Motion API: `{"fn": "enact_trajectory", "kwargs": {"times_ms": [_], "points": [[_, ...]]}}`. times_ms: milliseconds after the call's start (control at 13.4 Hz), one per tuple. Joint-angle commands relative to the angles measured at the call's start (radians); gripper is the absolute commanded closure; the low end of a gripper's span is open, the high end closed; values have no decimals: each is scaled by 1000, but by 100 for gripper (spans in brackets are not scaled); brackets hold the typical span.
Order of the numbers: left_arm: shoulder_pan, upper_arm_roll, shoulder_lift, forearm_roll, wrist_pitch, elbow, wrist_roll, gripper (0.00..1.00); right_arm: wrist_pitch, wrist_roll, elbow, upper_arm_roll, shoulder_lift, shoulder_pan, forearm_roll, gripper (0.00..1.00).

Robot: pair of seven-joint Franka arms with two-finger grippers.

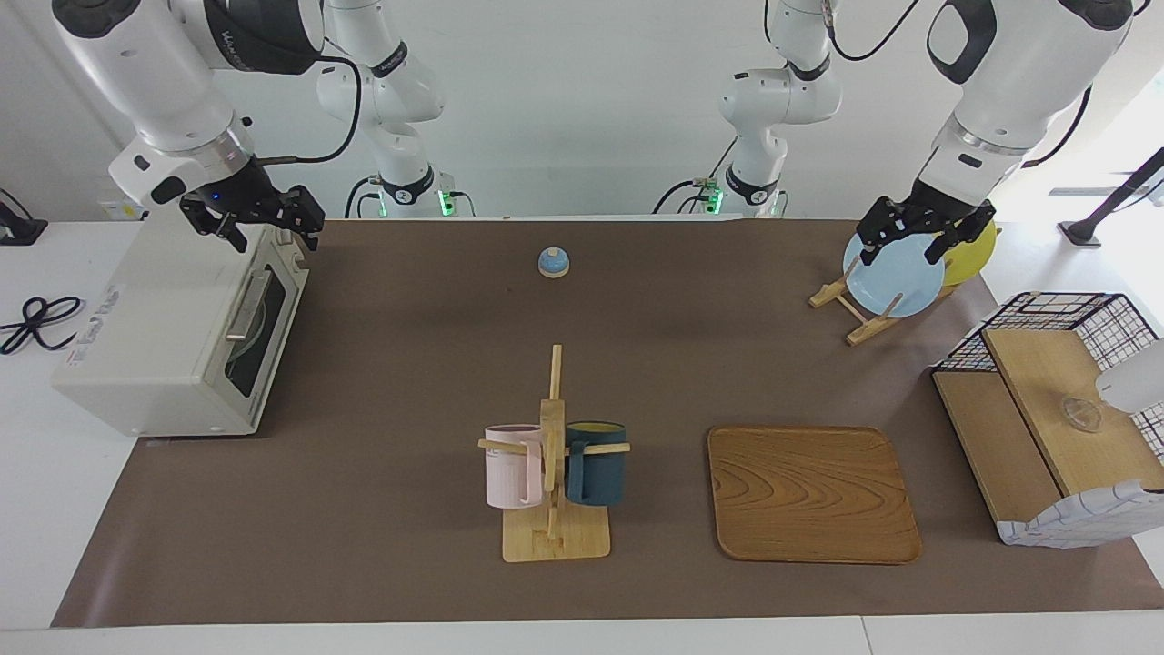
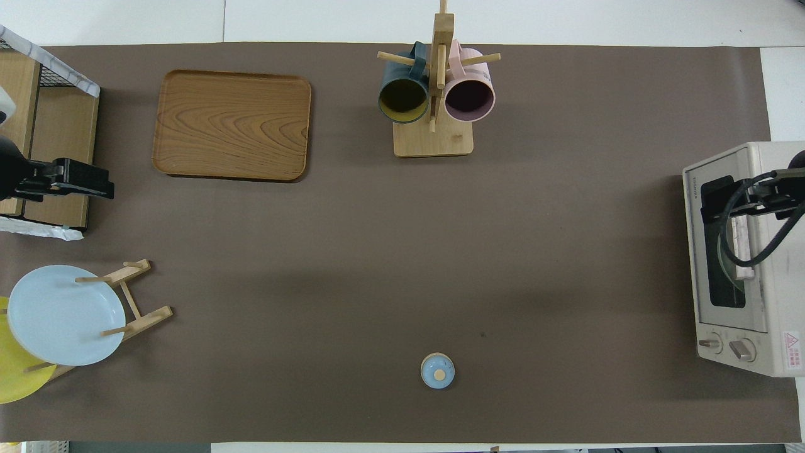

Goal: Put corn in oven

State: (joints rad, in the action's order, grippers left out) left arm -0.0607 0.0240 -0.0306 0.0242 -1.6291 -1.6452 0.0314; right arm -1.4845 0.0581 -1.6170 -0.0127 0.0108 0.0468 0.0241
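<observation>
No corn shows in either view. The off-white oven (image 1: 155, 318) stands at the right arm's end of the table, its dark glass door (image 1: 264, 314) closed with the bar handle (image 1: 247, 305) across it. In the overhead view the oven (image 2: 780, 302) lies at the edge of the picture. My right gripper (image 1: 273, 238) hangs open just above the oven's top corner nearest the robots, empty; from overhead the right gripper (image 2: 714, 198) overlaps the door's upper part. My left gripper (image 1: 905, 247) waits open and empty near the wire basket. The left gripper (image 2: 94, 187) also shows from overhead.
A mug rack (image 1: 553, 537) holds a pink mug (image 1: 511, 466) and a dark blue mug (image 1: 596, 464). A wooden tray (image 1: 809, 496) lies beside it. A wire basket with wooden boards (image 1: 1055, 409) sits at the left arm's end. A small blue knob (image 1: 553, 262) lies near the robots.
</observation>
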Motion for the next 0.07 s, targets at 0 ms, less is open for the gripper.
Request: {"fn": "enact_trajectory", "kwargs": {"times_ms": [0], "points": [[5, 4, -12, -6, 14, -8, 1, 0, 13, -12, 25, -3, -14, 7, -21, 0]]}}
